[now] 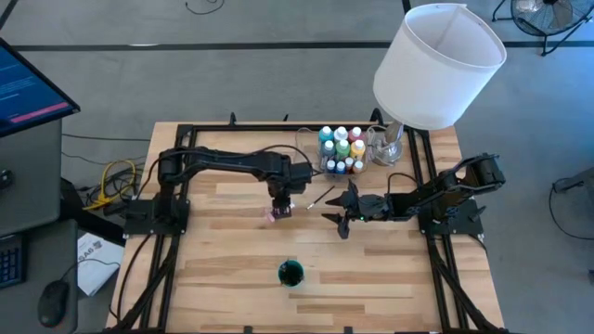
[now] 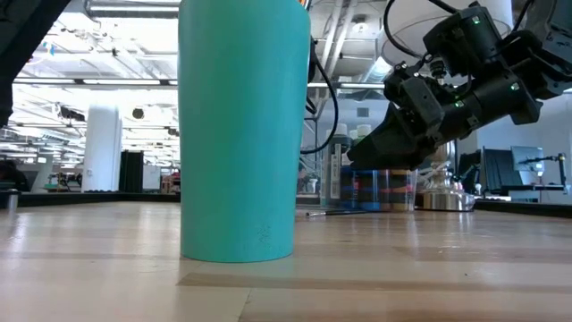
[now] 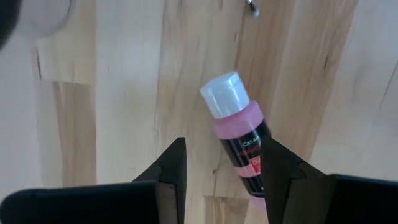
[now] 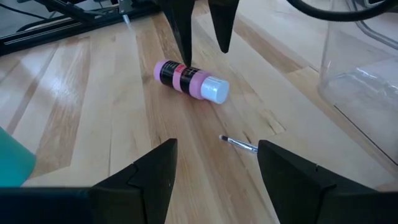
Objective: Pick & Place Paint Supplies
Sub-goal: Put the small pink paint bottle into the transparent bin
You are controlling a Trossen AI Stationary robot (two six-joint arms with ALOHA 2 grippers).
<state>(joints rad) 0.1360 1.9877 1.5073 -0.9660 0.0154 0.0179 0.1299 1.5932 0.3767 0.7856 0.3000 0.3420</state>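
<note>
Left gripper hung just above the pink bottle, fingers apart and holding nothing; one finger sat over the bottle's label end, so it wasn't straddled cleanly. Bottle lay on its side on the table, white cap toward the brush. I'd centre across the body, not the cap, then descend. Right gripper waited nearby, open and empty. Tray of bottles stood behind.

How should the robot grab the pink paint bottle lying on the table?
Probably from straight above, across its round body. The pink paint bottle lies on its side on the wooden table, and the left gripper already hangs over it, fingers open on either side.
</note>
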